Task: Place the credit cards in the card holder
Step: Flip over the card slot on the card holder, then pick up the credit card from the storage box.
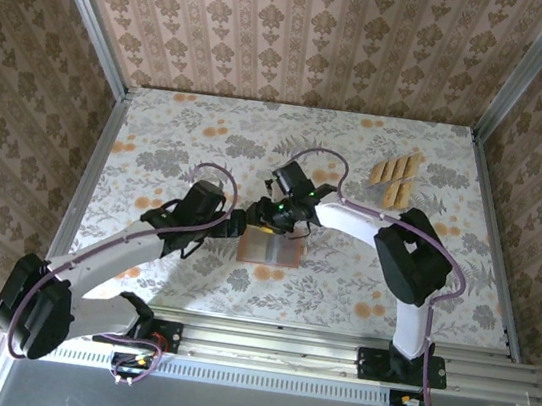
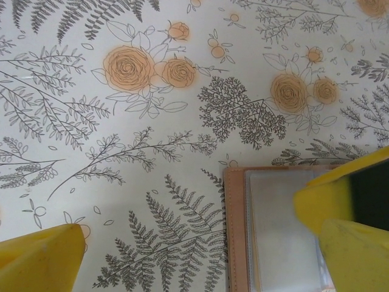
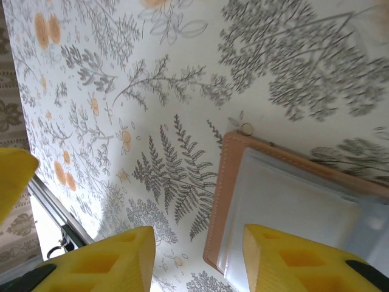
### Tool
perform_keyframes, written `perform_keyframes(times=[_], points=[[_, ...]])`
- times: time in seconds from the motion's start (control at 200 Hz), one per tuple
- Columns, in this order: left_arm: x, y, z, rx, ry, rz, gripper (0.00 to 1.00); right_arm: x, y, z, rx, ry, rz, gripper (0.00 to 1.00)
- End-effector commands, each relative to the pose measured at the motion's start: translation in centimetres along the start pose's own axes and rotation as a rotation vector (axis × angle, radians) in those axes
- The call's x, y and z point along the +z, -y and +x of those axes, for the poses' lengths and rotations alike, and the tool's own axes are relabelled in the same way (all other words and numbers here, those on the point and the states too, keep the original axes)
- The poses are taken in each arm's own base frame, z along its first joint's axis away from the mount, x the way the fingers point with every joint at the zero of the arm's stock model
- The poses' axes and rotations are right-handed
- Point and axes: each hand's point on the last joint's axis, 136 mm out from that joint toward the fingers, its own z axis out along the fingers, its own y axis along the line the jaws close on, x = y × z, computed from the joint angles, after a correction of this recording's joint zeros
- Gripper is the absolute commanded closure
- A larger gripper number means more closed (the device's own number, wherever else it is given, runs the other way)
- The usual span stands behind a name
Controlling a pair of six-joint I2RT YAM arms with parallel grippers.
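The card holder (image 1: 270, 250) lies open on the floral table, salmon-brown with greyish inner panels (image 2: 276, 231). Both grippers meet over its far edge. My left gripper (image 1: 250, 223) is open wide, its yellow fingers (image 2: 45, 258) straddling the holder's left border (image 2: 236, 237) with nothing held. My right gripper (image 1: 285, 217) is open too; one finger (image 3: 292, 261) hangs over the grey panel (image 3: 292, 201) and the other over bare table, with the holder's stitched edge (image 3: 217, 207) below the gap (image 3: 197, 243). The tan credit cards (image 1: 395, 170) lie at the back right, far from both grippers.
A second small pile of tan cards (image 1: 396, 193) lies just in front of the fanned row. Patterned walls close in the table on three sides, and a metal rail (image 1: 331, 348) runs along the near edge.
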Motion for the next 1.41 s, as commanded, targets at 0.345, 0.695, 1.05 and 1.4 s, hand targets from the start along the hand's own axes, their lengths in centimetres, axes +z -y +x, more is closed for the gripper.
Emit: perform_keyframes(times=[0.345,0.695,1.05,1.4], points=[[3.4,1.8,2.9,0.127,-0.106,-0.027,0.00,-5.6,4.5,0.4,-0.007,0.081,0.133,0.64],[4.4,3.0,3.0,0.173,-0.119,-0.038,0.00,-20.5,13.9,-6.3,0.037,0.314,0.532,0.63],[4.2,3.2,2.7,0.177,-0.115,-0.033,0.00,-27.1,22.4,-8.1,0.164,0.355,0.791,0.64],[4.2,3.1,2.9,0.175,-0.115,-0.035,0.00,-26.9,24.8,-9.0,0.177,0.324,0.876,0.66]])
